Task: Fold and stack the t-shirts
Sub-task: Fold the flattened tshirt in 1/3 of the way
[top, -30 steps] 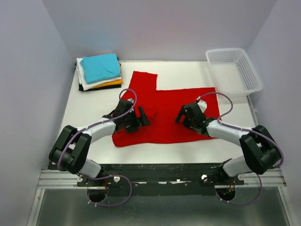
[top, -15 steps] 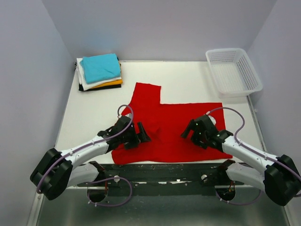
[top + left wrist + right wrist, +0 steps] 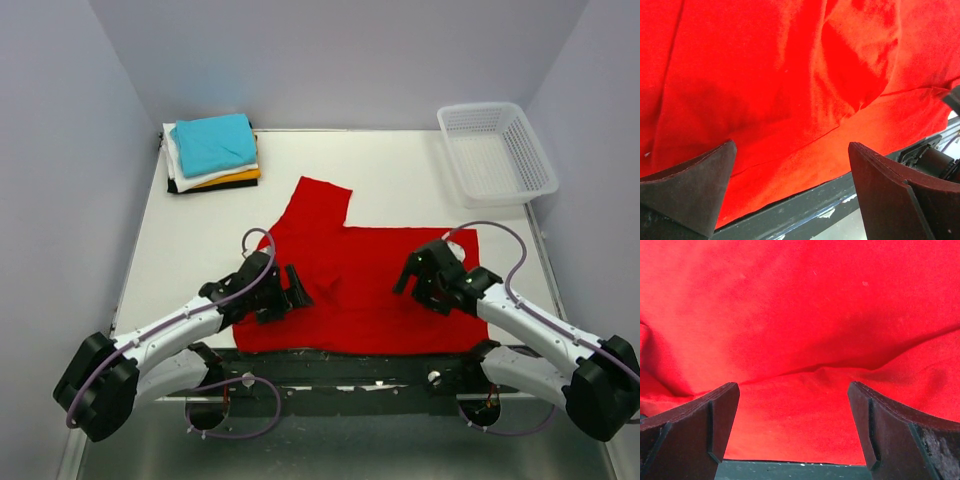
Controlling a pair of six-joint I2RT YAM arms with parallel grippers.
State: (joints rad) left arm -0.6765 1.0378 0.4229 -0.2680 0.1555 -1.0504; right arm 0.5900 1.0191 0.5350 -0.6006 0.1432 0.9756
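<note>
The red t-shirt lies spread flat at the table's near edge, one sleeve pointing to the back. Its hem reaches the black front rail. My left gripper is open and sits low on the shirt's left part; in the left wrist view red cloth fills the space between the fingers. My right gripper is open on the shirt's right part, with red cloth between its fingers. A stack of folded shirts, teal on top, sits at the back left.
A white lattice basket stands at the back right corner. The black front rail runs just below the shirt's hem and shows in the left wrist view. Purple walls close in the table on three sides.
Both grippers have drawn back towards the arm bases, and the red shirt has slid with them to the table's near edge. Both stay open.
</note>
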